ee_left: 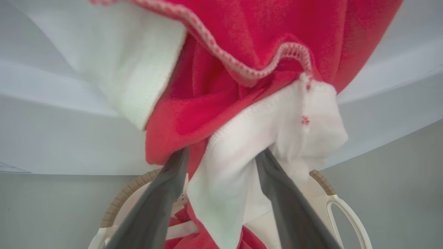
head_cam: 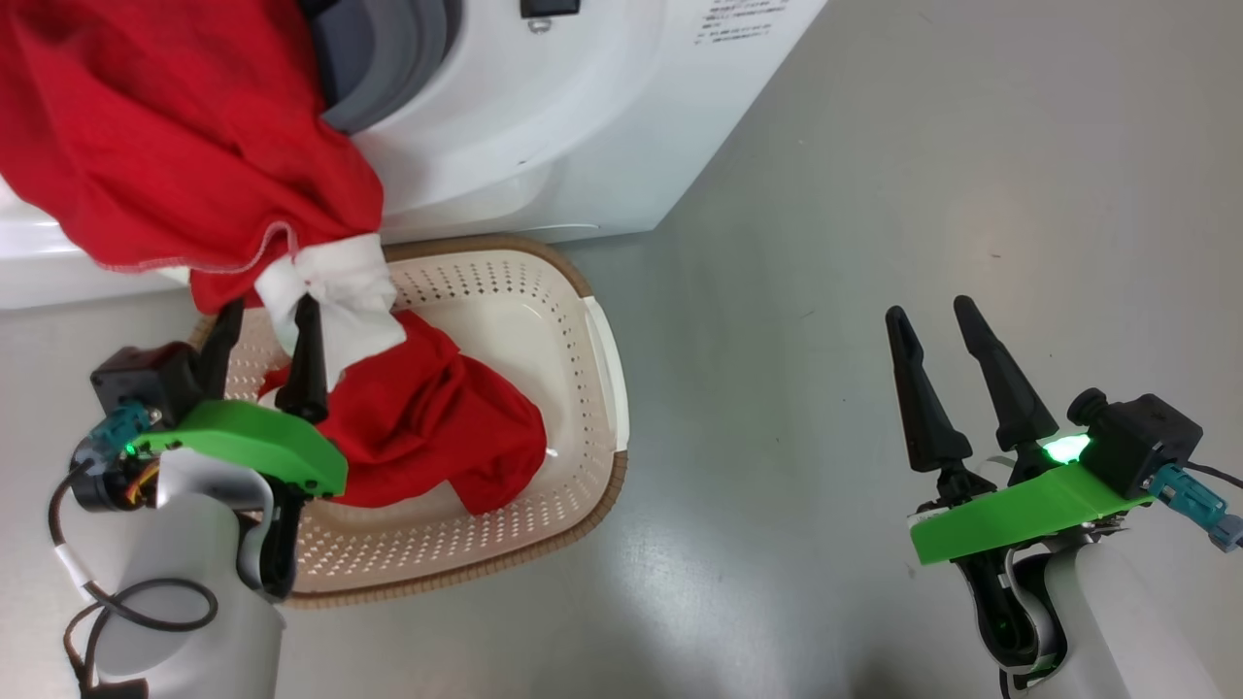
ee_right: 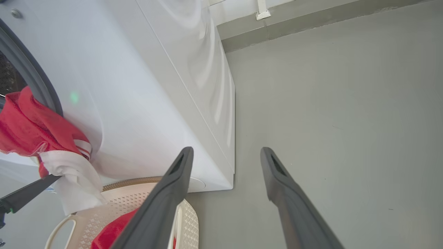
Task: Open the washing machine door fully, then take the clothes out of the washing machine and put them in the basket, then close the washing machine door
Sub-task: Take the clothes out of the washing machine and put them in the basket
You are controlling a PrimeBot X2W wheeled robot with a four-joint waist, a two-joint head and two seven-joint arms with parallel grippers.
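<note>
My left fingers (head_cam: 309, 340) stand spread wide over the near end of the basket (head_cam: 486, 282), and a white fold of the clothes (head_cam: 175, 126) hangs loose down between them. It brushes both fingers, but I am not pinching it, so I have hold of nothing. The clothes are bright red with white trim. One big part spills out of the round mouth of the washing machine (head_cam: 602, 126), past its grey rubber ring (head_cam: 388, 49), and droops down to the basket. Another red bunch lies crumpled on the basket's floor, just beside my left fingers. The basket sits on the grey floor (head_cam: 874, 146), right up against the front of the washing machine, its brown rim near the white panel. My right fingers (head_cam: 1000, 379) are also wide open and empty. They hover above bare floor, well apart from the basket and off to its right, pointing toward the corner of the machine. From the right wrist I see the hanging white fold beside one dark finger of my left arm.
</note>
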